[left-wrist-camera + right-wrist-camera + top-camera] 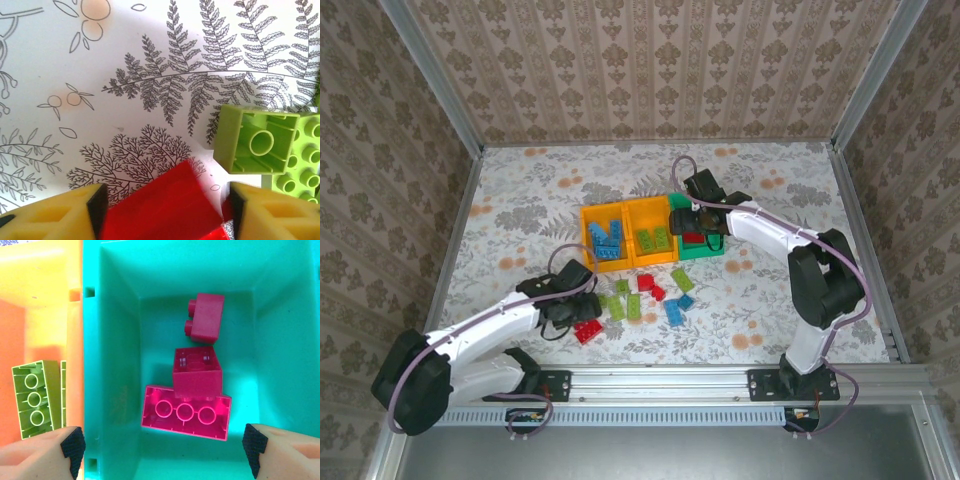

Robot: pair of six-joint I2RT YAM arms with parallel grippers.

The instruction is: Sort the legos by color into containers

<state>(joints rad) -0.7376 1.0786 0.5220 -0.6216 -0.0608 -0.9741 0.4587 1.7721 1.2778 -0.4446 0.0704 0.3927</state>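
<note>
1. Plainly, the legos (633, 306) are glossy moulded plastic, studded on top and hollow with round tubes beneath. A scatter of lime, red and blue ones lies loose on the surface (520, 200), a flat white sheet printed with ferns and orange fruit.
2. Behind them the containers sit in a touching row. A left orange bin (584, 235) holds blue bricks and a middle orange bin (650, 205) holds lime ones. The green bin (115, 340), smooth plastic with rounded corners, holds three red bricks (196, 377), one lying on its side and a long one underside up.
3. The left gripper (165, 215) stands about half open. Its yellow fingers (50, 215) press to either side of a red brick (155, 195) that fills the gap, down at the surface at the near edge of the scatter. An upturned lime brick (255, 145) lies just beside it.
4. The right gripper (162, 447) is spread wide and holds nothing — it hangs above the green bin, one finger over the wall next to the middle orange bin.
5. The left arm (490, 330) stretches low and slantwise from its base toward the middle — the right arm (770, 235) rises, folds at the elbow and reaches back left to the bin.
</note>
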